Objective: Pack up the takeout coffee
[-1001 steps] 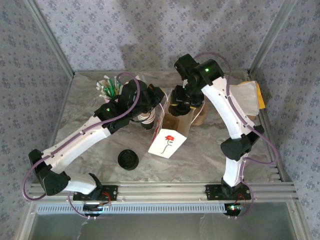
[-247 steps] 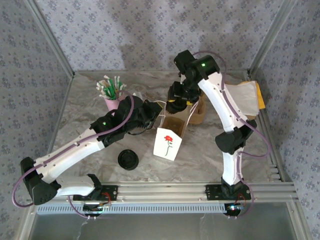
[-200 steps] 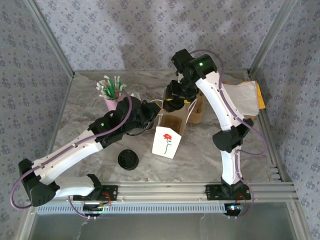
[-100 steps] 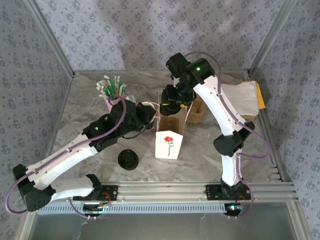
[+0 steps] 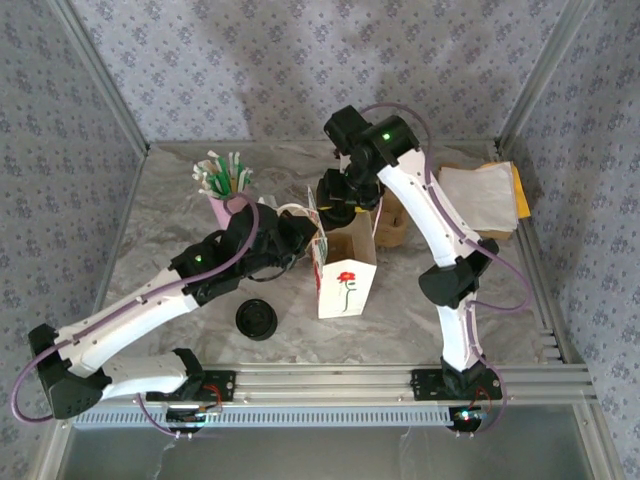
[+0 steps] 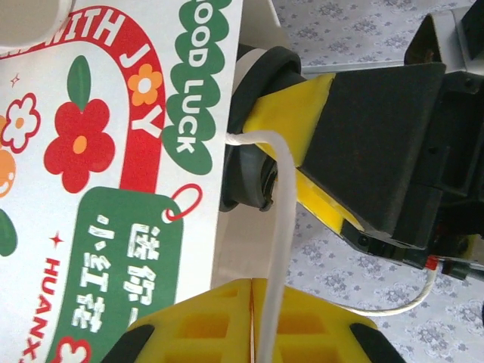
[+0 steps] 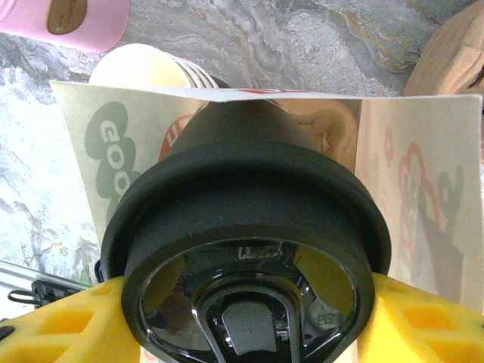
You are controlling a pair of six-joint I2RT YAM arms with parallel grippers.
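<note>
While left jaws clench the bag's [image 5: 345,282] cord [image 6: 285,227] to steady it, right jaws grasp the coffee [image 7: 246,227].
Open bag sits directly beneath them.

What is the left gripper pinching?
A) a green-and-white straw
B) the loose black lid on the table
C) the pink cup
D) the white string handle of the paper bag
D: in the left wrist view, the left gripper has its yellow fingers shut on the white string handle, which runs up to the paper bag.
</note>
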